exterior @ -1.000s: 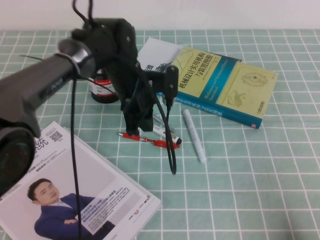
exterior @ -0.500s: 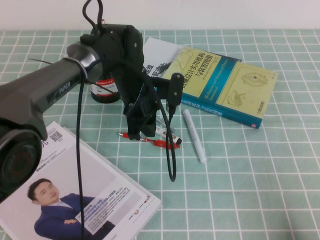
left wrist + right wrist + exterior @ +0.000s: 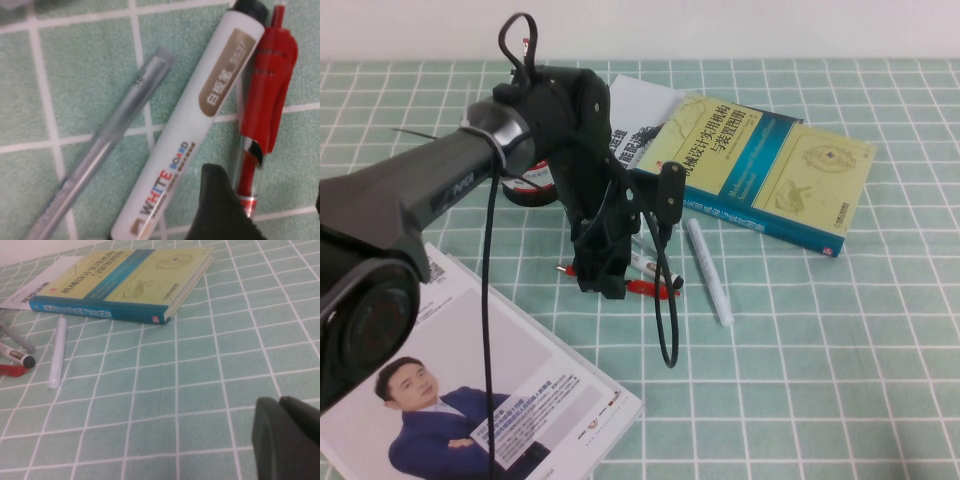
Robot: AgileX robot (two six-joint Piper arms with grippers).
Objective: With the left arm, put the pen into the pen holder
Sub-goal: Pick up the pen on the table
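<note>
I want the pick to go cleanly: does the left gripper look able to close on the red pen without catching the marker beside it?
Probably yes, narrowly. The left gripper is open, low over the red pen, but the white marker lies right alongside.

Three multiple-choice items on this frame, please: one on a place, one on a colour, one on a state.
1. Where is the slim red pen with the clip cap?
A. In the mesh holder
B. On the green checked tablecloth beside the white board marker
C. On the book

2. What colour is the board marker's cap?
A. Black
B. Blue
C. Green

3. What is the left claw doing?
A. Shut on the marker
B. Lifting the pen
C. Open, astride the red pen

Key:
1 B: the slim red pen with the clip cap lies on the green checked tablecloth, next to the white board marker.
2 A: the cap is black.
3 C: the left claw has one finger on each side of the pen's barrel.

The right claw is shut over bare cloth.
</note>
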